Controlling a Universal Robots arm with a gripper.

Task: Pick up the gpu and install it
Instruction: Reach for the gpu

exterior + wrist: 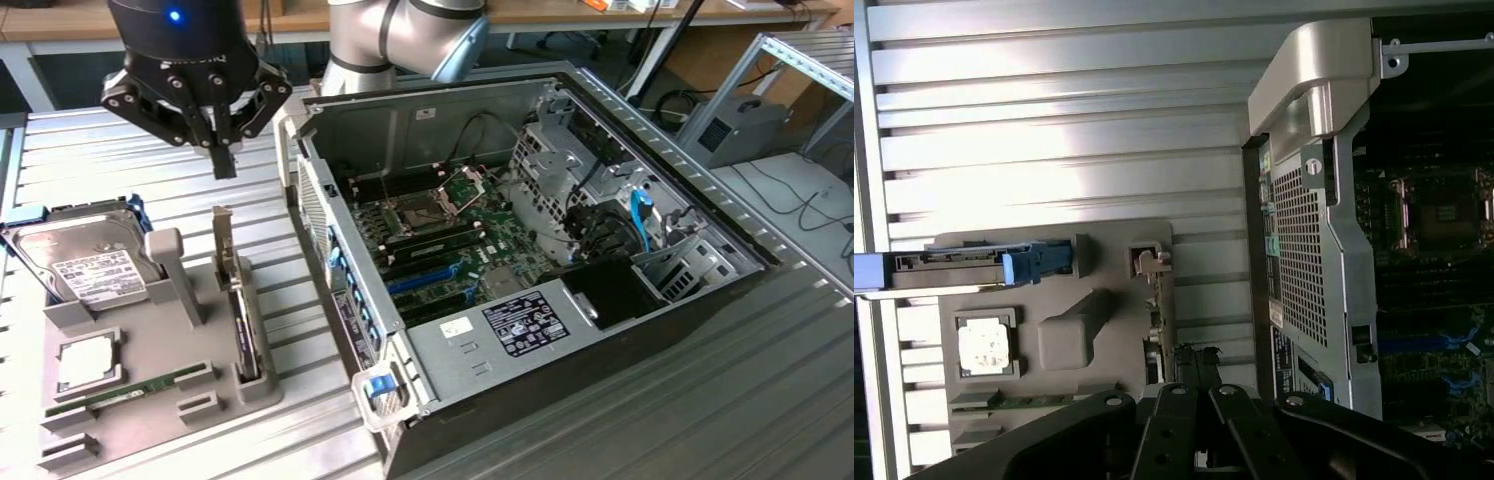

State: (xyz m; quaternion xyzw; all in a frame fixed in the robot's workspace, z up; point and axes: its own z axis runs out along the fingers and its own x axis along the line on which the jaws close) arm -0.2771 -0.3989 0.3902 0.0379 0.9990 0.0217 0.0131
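The gpu [224, 255] is parked on edge in a slot of the grey holder tray [200, 345], bracket end up and the thin card running along the slot toward the tray's near edge. It's not been lifted yet. The pincer [223, 165] is hung above the bracket end, clear of it, with its fingers pressed fully together and nothing gripped between them. On the same tray, a silver hard drive [83, 262] in a blue carrier is propped at the exterior view's left, with a CPU [86, 365] and a RAM stick [134, 388] laid nearer the front. The opened PC case [441, 345] is set just beside the tray on the slatted metal counter [174, 170], motherboard [454, 230] exposed.
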